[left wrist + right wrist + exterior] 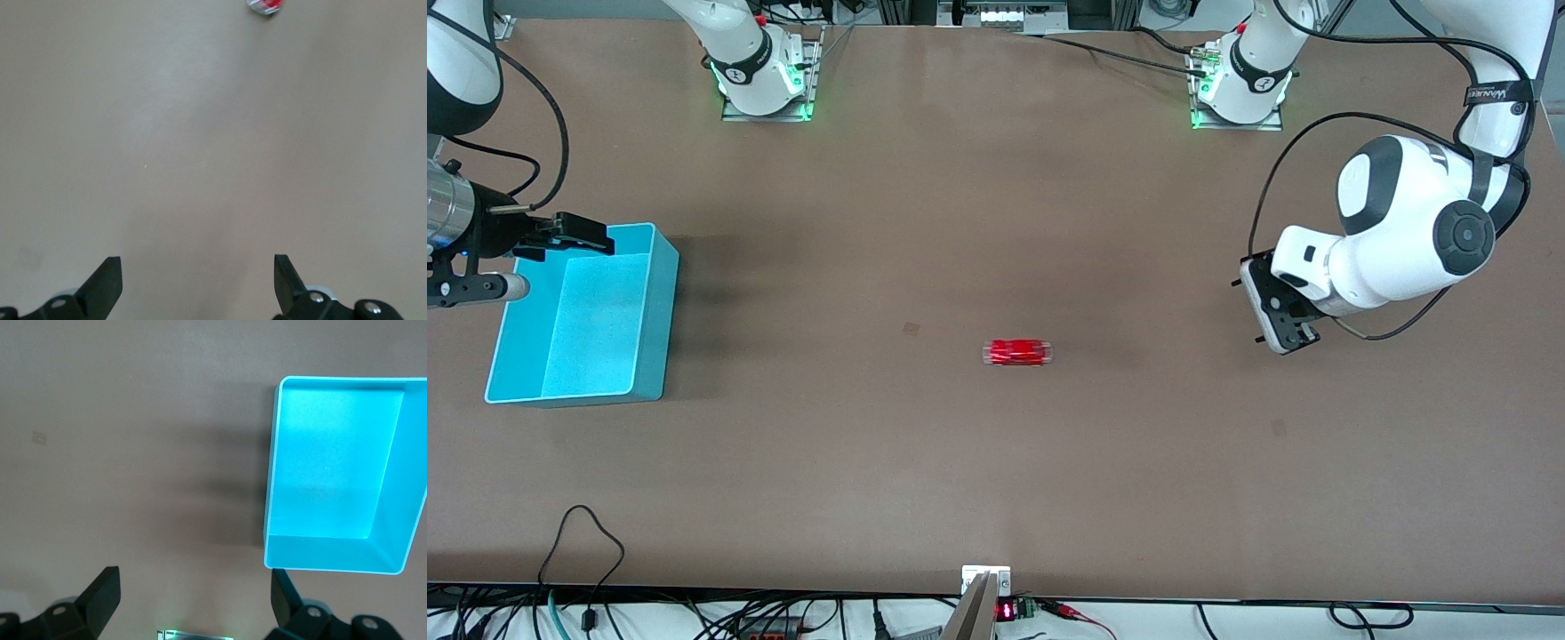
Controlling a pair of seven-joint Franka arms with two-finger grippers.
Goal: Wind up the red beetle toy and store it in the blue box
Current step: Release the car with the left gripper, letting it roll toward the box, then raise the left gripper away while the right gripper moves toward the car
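The red beetle toy (pixel 1018 353) lies on the brown table near its middle, and its end shows at the edge of the left wrist view (pixel 265 5). The blue box (pixel 656 311) stands empty at the right arm's end of the table and shows in the right wrist view (pixel 270 487). My left gripper (pixel 1285 331) hangs open and empty over bare table toward the left arm's end, well apart from the toy; its own view shows it open (pixel 197 280). My right gripper (pixel 576 236) is open and empty over the box's rim farthest from the front camera; its own view shows it open (pixel 193 593).
The two arm bases (pixel 765 84) (pixel 1240 93) with green lights stand along the table's farthest edge. Cables (pixel 587 551) hang at the edge nearest the front camera. A small mark (pixel 911 328) is on the table beside the toy.
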